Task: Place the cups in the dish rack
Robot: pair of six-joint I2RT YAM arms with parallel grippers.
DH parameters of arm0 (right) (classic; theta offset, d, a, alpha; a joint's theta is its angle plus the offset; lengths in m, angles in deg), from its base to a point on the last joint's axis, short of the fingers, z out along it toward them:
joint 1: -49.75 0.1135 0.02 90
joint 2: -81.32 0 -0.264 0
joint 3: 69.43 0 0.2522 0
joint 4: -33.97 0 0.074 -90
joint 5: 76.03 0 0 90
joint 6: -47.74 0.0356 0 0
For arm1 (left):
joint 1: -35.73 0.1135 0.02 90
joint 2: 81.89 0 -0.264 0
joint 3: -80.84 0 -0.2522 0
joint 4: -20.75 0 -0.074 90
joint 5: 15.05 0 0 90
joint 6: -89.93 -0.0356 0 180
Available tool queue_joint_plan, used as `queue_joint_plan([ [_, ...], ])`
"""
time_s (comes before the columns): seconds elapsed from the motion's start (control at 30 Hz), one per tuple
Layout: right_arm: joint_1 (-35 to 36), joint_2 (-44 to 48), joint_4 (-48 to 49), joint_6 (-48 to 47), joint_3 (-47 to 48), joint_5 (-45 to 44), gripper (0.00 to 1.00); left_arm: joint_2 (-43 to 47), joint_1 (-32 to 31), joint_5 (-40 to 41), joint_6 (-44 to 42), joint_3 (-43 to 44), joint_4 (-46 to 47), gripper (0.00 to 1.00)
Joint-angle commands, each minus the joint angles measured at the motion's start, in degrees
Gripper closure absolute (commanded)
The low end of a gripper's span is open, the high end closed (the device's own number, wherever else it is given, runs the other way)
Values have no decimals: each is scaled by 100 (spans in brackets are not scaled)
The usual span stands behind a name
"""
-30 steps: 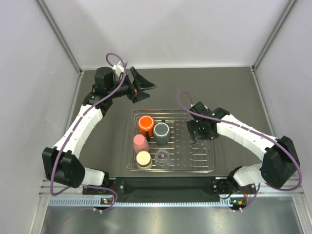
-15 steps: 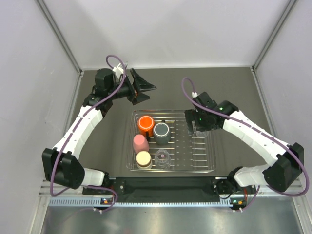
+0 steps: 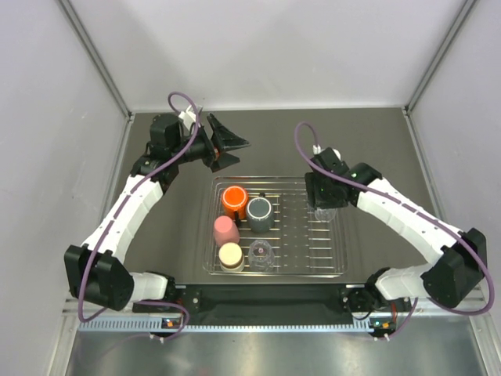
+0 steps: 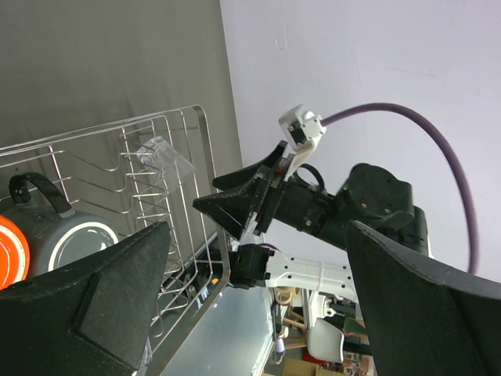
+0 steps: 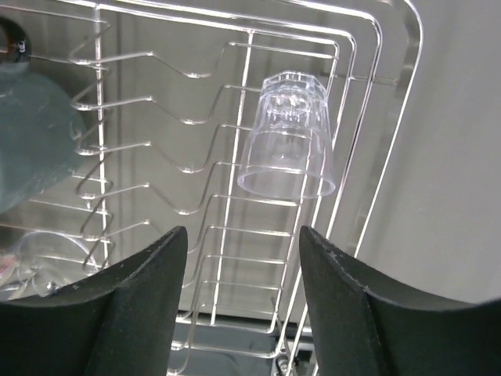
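The dish rack (image 3: 341, 235) holds the orange cup (image 3: 233, 198), dark grey cup (image 3: 259, 211), pink cup (image 3: 226, 229), cream cup (image 3: 230, 255) and a clear cup (image 3: 261, 254) at its left half. Another clear cup (image 5: 287, 137) lies tilted on the bars by the rack's right rim (image 5: 391, 157), also visible as a clear cup (image 3: 326, 214) from above. My right gripper (image 5: 243, 231) hovers just behind it, half open, nothing between the fingers. My left gripper (image 3: 239, 149) stands open and empty above the table behind the rack's far left corner.
Grey walls close in the dark table (image 3: 376, 141) on three sides. The rack's raised wire dividers (image 5: 196, 164) run across its right half. In the left wrist view my right gripper's black fingers (image 4: 243, 204) show over the rack's far rim (image 4: 205, 157).
My right gripper has drawn back and up from the clear cup on the rack's right side, its fingers closing. The left arm has shifted only slightly.
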Motion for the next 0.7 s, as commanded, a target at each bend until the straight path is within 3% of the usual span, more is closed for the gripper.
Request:
queue_joint_plan([
  [0.0, -200, 187, 548, 446, -379, 61, 40, 133, 6, -37, -123, 103, 70, 2],
  [0.27, -377, 1232, 2586, 2160, -1864, -210, 40, 19, -2, -81, -88, 129, -53, 2],
  [0.67, -403, 1568, 3283, 4015, -2736, -729, 51, 177, -11, -160, -184, 76, -492, 2],
])
